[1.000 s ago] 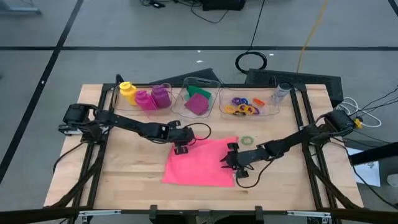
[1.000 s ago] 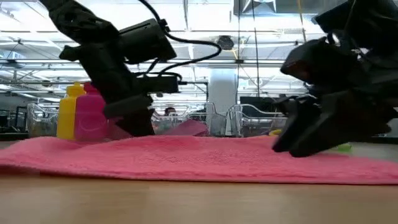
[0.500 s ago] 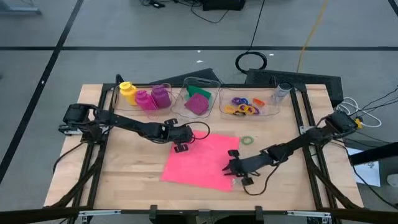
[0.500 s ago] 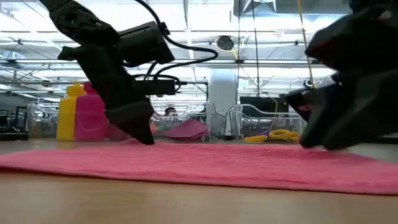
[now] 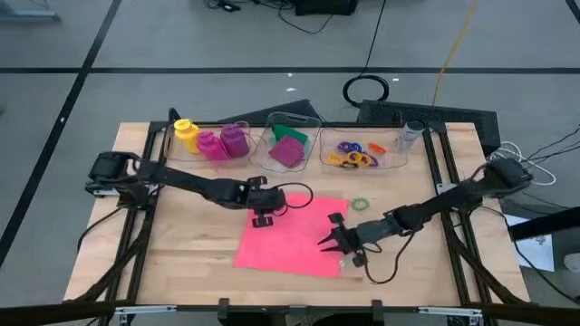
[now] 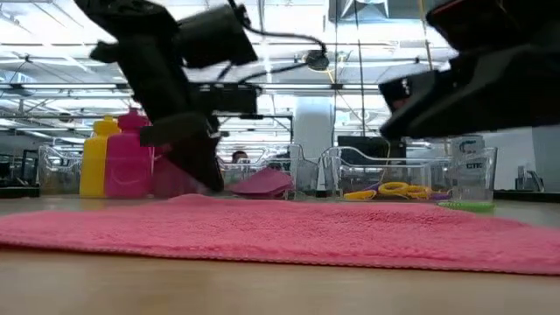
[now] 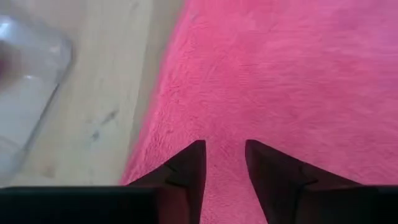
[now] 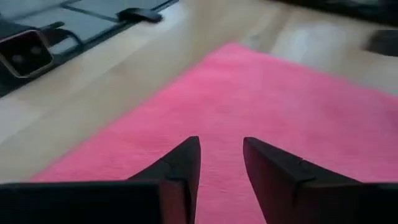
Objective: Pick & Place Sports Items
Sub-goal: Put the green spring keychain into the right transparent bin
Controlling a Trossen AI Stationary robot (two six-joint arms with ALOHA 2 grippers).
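The pink cloth (image 5: pixel 292 233) lies flat on the table (image 5: pixel 181 235). The left gripper (image 5: pixel 261 218) and right gripper (image 5: pixel 328 242) hover at opposite edges, fingers slightly parted with nothing between them, apparently having just spread the cloth flat and let go of it.

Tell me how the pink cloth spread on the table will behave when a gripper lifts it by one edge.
The pink cloth lies flat and fuzzy like a towel, so it will probably droop and fold rather than stay stiff. It looks thin and light, likely easy to lift. Its nap should grip well, though the trailing part may drag across the table.
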